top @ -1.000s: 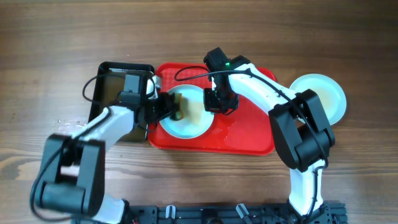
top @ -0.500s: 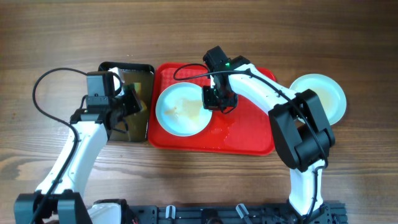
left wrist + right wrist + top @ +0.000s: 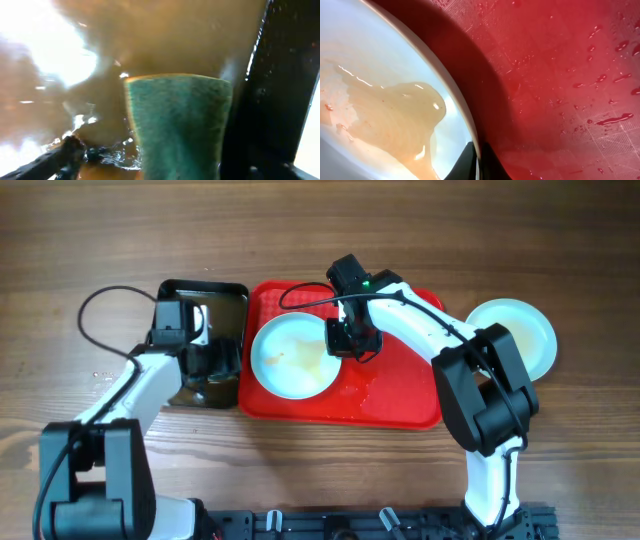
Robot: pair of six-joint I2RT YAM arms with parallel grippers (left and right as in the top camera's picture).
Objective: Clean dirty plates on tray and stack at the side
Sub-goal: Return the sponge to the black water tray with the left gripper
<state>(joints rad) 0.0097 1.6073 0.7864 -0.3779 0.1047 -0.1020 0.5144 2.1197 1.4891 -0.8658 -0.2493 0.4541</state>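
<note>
Smeared plate (image 3: 290, 360): held on red tray (image 3: 400, 395), left half, rim pinched by closed right gripper (image 3: 342, 350). Second plate (image 3: 525, 330): right of tray, on worktop (image 3: 400, 230). Left gripper (image 3: 205, 360): left of tray, over black tray (image 3: 205, 283); open.

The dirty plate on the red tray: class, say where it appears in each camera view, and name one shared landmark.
Overhead: the dirty plate sits on the left half of the red tray.
Left wrist: not in it.
Right wrist: it fills the left side, rim curving to bottom centre.
Shared landmark: the red tray, right of the plate in both those views.
</note>
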